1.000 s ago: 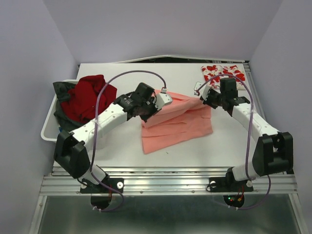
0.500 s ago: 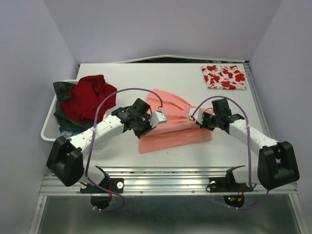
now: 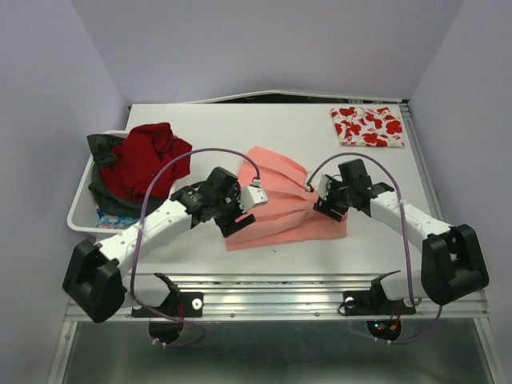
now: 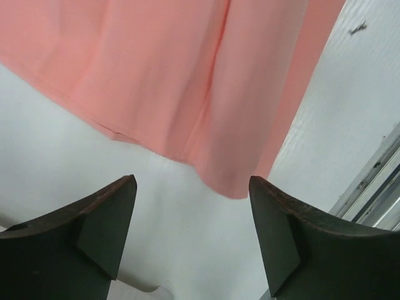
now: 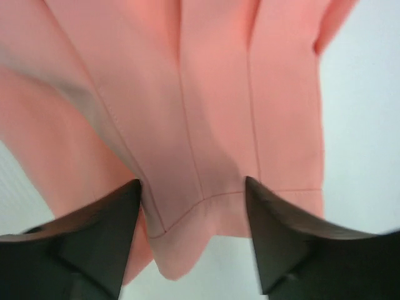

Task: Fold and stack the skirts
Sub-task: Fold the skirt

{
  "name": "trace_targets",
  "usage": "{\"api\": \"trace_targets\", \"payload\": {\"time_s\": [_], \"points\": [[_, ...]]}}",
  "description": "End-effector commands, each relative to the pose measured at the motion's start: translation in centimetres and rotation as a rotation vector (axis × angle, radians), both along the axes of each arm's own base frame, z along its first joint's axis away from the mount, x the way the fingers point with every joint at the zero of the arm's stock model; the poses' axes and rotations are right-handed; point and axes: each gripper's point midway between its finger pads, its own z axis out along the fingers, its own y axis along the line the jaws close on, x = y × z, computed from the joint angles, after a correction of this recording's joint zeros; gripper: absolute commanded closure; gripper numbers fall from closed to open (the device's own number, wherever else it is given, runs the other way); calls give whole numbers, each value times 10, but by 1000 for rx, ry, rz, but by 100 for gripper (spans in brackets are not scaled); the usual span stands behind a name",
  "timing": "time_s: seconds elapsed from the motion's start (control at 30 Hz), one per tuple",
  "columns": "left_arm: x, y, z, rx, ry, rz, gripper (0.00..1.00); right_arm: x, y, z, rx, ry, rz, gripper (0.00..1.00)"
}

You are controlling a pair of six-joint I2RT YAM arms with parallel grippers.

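The salmon-pink pleated skirt (image 3: 280,200) lies folded in the middle of the table. My left gripper (image 3: 254,198) hovers at its left side, open, with nothing between its fingers. In the left wrist view a corner of the pink skirt (image 4: 175,75) lies just beyond the left gripper (image 4: 192,181), over bare table. My right gripper (image 3: 314,196) stands open at the skirt's right side. The right wrist view has a hem of the pink skirt (image 5: 206,94) lying loose between the jaws of the right gripper (image 5: 192,182). The white skirt with red flowers (image 3: 368,126) lies folded at the back right corner.
A white bin (image 3: 78,210) stands at the table's left edge, holding a red cloth (image 3: 144,160) and a dark garment (image 3: 102,148). A metal rail (image 3: 280,292) runs along the near edge. Walls close in on both sides and the back.
Both grippers carried the pink skirt's held sides toward the near side, folding it over, then opened and let it go. The skirt now lies in loose folds.
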Motion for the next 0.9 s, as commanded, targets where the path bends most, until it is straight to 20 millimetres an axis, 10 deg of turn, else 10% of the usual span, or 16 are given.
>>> {"api": "trace_targets", "payload": {"time_s": [0.0,0.2,0.53,0.73,0.87], "points": [[2,-5,44,-89,-106,-39,15,33,13,81,128,-124,-130,23],[-6,-11,16,-64,-16,-36,25,75,23,142,257,-116,-214,22],[-6,-9,-55,135,80,-5,57,142,-25,23,16,139,-425,41],[16,7,-83,229,118,47,74,117,-35,-8,-37,231,-419,51],[74,21,-84,242,60,147,77,81,-39,-26,-57,320,-408,57]]}}
